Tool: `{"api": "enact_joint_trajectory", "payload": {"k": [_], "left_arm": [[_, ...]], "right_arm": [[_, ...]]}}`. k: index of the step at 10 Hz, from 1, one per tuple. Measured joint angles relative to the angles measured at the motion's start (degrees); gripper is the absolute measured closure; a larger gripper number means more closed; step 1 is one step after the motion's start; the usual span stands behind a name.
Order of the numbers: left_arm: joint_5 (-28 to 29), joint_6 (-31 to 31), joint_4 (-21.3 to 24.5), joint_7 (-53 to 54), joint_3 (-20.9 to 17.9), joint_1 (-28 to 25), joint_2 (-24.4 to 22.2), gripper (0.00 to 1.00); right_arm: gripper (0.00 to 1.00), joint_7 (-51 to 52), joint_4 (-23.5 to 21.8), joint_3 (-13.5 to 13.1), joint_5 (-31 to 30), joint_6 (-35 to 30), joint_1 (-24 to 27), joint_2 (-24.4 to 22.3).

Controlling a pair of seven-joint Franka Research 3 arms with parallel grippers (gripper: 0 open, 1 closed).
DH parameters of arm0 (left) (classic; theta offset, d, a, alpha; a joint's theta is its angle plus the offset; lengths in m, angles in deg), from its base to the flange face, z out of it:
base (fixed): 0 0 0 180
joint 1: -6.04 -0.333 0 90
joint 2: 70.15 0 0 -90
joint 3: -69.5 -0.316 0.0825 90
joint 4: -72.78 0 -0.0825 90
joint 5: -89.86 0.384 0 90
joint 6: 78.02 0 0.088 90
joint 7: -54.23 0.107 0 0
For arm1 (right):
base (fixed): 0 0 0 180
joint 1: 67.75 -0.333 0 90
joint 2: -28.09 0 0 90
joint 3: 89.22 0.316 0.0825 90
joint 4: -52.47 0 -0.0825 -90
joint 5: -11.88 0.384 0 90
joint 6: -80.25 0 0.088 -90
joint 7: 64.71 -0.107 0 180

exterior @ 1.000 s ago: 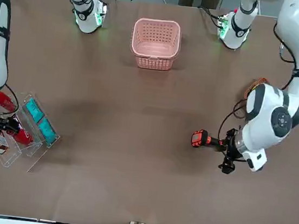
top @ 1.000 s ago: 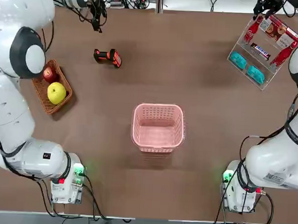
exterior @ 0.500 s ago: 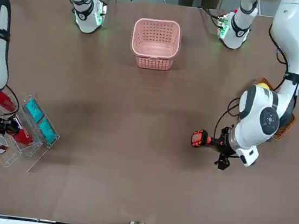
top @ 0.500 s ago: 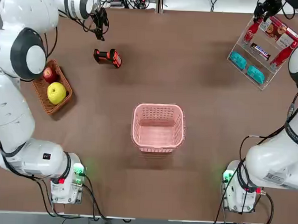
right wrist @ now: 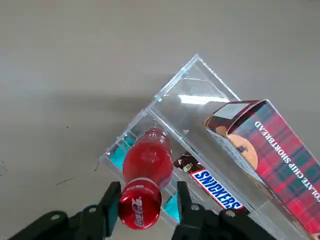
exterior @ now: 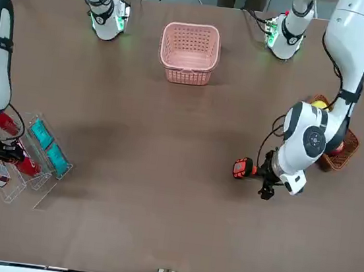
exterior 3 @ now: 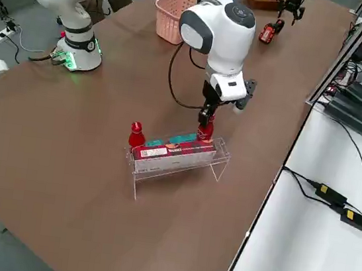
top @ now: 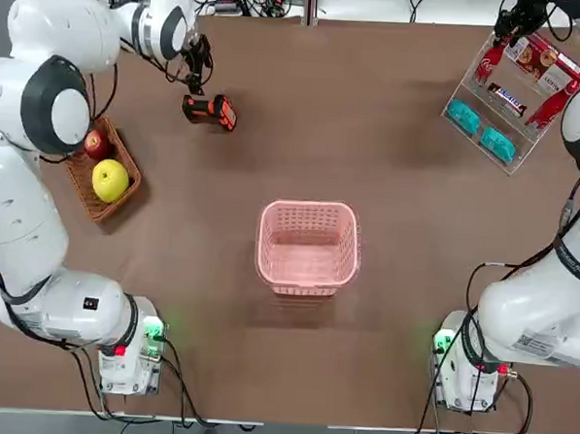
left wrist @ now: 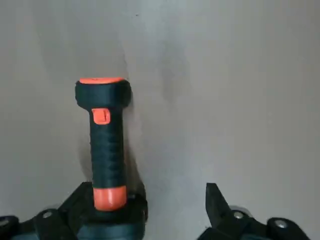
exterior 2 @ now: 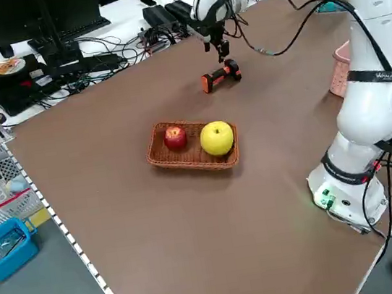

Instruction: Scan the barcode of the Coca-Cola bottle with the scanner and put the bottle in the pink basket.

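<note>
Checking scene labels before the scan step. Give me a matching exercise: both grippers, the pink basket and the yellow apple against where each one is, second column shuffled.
Column 1
1. Left gripper
2. Right gripper
3. Pink basket
4. Yellow apple

Column 2
A. In the brown wicker basket, beside a red apple
B. At the orange and black scanner, fingers open
C. On the table between the two arms' bases and the far edge
D. At the clear rack, fingers on either side of a red bottle

Pairs: 1-B, 2-D, 3-C, 4-A
</note>
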Motion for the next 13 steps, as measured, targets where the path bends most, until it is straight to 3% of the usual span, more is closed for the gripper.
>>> {"api": "enact_joint_trajectory", "payload": {"k": [3, 8, 13], "left_arm": [[0.08, 1.27, 1.42, 0.00, 0.00, 0.00, -0.02, 0.00], [1.14, 4.92, 4.61, -0.84, -0.04, 0.00, 0.06, 0.00], [2.17, 7.24, 5.72, -0.85, -0.15, -0.03, 0.99, 0.00]], "right_arm": [[0.58, -0.04, 0.00, 0.05, 0.14, 0.00, 0.00, 0.00], [0.56, -0.04, 0.04, 0.04, 2.10, 0.11, 0.00, -0.01], [0.67, 0.04, 0.13, -0.04, 2.13, 0.26, 0.04, -0.04]]}}
